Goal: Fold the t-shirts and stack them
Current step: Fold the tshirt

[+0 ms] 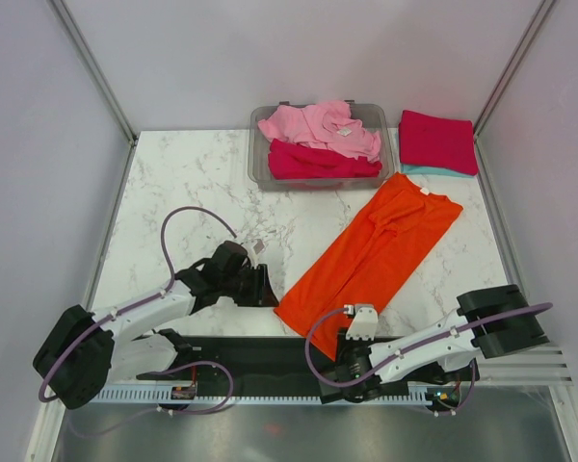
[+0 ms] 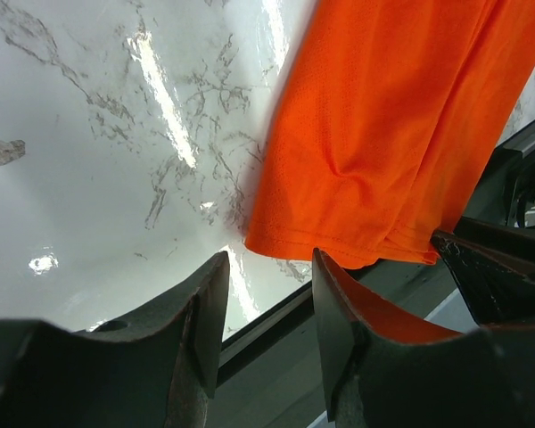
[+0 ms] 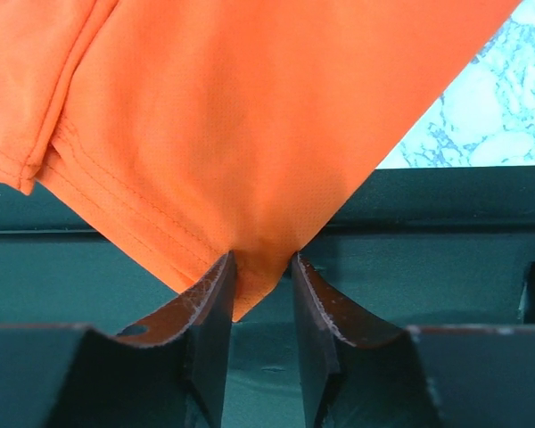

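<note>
The bright orange t-shirt [image 1: 371,250] [image 2: 383,134] [image 3: 250,116] lies folded into a long strip, running diagonally across the table's right half. My left gripper [image 1: 268,289] [image 2: 267,267] stands open just left of the shirt's near hem, with nothing between its fingers. My right gripper [image 1: 352,322] [image 3: 260,267] sits at the shirt's near corner, over the dark front strip. Its jaws stand a little apart, and the tip of that corner lies between them. A crimson shirt [image 1: 438,141] is folded at the back right, on top of a teal one [image 1: 424,170].
A grey see-through bin [image 1: 260,159] at the back centre holds a crumpled pink shirt [image 1: 318,125] on a crimson one [image 1: 318,162]. The dark strip [image 3: 446,259] runs along the table's near edge. Cage posts frame the back corners.
</note>
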### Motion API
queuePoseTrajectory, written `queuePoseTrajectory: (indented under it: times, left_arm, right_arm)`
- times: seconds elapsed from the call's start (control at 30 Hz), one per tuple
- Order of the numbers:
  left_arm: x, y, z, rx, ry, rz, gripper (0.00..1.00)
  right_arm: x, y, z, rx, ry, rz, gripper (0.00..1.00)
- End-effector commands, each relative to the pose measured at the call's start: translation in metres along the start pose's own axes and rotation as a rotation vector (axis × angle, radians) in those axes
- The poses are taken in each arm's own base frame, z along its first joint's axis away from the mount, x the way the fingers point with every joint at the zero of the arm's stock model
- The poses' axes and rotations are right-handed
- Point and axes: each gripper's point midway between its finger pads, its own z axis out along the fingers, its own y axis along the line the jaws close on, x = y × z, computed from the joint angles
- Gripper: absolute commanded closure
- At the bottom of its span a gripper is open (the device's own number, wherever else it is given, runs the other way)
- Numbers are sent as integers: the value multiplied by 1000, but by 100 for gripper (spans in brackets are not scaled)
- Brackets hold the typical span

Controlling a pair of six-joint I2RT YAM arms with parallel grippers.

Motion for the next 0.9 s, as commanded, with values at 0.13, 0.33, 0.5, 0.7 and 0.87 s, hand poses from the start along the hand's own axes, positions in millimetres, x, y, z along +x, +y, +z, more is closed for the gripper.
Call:
queuePoseTrajectory:
  times: [0.13, 0.33, 0.5, 0.7, 0.87]
  left_arm:
    - [-2, -12, -2, 62, -21, -14, 51]
    - [-1, -20, -5, 111, -18, 8, 49]
    - [6, -23, -3, 145, 2, 21, 48]
    - [17, 13, 0, -15, 6, -5, 50]
    - [10, 32, -10, -129, -81, -29, 49]
  right_arm:
    - [29, 82, -21, -195, 159, 254, 93]
    - [26, 76, -23, -168, 145, 234, 100]
    - [24, 69, -22, -162, 143, 244, 100]
    - [20, 64, -23, -161, 134, 253, 100]
    - [23, 57, -21, -150, 139, 256, 100]
